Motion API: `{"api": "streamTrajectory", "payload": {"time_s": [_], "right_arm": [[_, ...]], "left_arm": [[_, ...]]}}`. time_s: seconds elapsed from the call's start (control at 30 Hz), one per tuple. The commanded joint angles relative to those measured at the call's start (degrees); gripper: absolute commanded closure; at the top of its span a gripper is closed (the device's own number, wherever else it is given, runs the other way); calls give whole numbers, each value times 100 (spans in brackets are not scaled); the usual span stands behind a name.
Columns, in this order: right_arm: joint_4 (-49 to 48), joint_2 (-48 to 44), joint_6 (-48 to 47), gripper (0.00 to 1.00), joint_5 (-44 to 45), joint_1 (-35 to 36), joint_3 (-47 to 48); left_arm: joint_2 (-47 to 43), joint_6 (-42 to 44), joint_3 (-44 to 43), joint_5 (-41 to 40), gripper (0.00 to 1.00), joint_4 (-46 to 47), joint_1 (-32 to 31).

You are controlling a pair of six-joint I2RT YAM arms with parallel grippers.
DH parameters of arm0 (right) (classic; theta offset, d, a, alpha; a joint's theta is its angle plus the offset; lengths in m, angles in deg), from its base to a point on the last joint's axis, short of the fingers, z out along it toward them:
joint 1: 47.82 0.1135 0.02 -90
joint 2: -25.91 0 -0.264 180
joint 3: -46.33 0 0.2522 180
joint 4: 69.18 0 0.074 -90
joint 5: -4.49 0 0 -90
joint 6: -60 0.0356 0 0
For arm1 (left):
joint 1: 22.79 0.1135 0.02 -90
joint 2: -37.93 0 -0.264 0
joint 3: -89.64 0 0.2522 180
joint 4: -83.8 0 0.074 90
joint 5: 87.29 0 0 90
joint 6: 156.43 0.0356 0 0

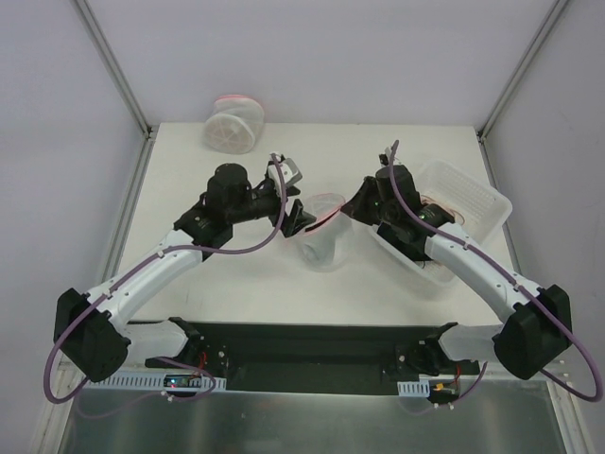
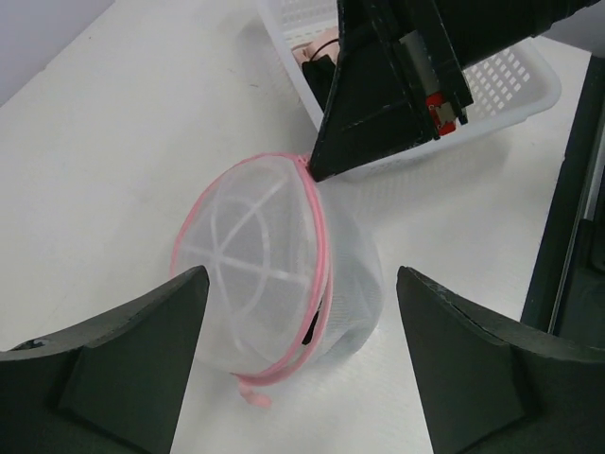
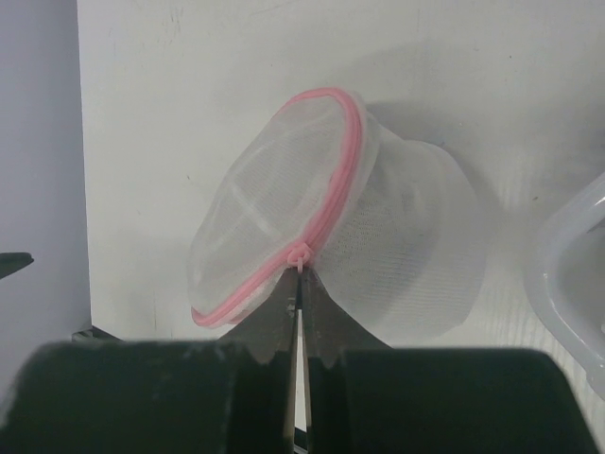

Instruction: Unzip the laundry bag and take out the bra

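White counter (image 1: 189, 170), mid-span: laundry bag (image 1: 323, 248) held upright, pink rim up. Right pincer (image 3: 301, 284) clenched on the pink zipper rim. Left pincer (image 2: 298, 284) released, spread wide just beside the bag. Slotted basket (image 1: 473, 194) at right.

I saw bare table (image 1: 331, 151) behind the laundry bag (image 1: 321, 244) and in front of it where a gripper could pass, but the white basket (image 1: 477, 189) sat close on its right, my right gripper (image 3: 298, 284) pinched its pink zipper, and my open left gripper (image 1: 295, 219) hung at its left.
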Motion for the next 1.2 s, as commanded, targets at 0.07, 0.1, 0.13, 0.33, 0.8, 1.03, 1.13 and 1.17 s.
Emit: {"api": "streamTrajectory", "payload": {"time_s": [0.07, 0.1, 0.13, 0.33, 0.8, 1.03, 1.13, 1.17], "right_arm": [[-202, -226, -65, 98, 100, 1, 52], [-194, -191, -56, 98, 91, 1, 70], [-202, -182, -56, 99, 74, 1, 79], [-202, -173, -12, 99, 65, 1, 79], [-220, -173, 84, 99, -190, 1, 97], [-132, -348, 32, 99, -111, -25, 44], [-88, -497, 5, 99, -76, -165, -61], [-79, -524, 5, 99, -85, -227, -79]], "left_arm": [[526, 605, -669, -106, 19, -388, -651], [684, 703, -766, -229, 18, -433, -748], [755, 773, -793, -326, 18, -434, -906], [1124, 1178, -960, -1293, 21, -425, -1100], [1933, 1407, -1109, -1971, 32, -29, -1426], [2004, 1547, -1084, -2111, 100, -82, -1435], [1679, 1591, -794, -2155, 100, -56, -1417], [1583, 1652, -619, -2181, 100, -38, -1426]]}}
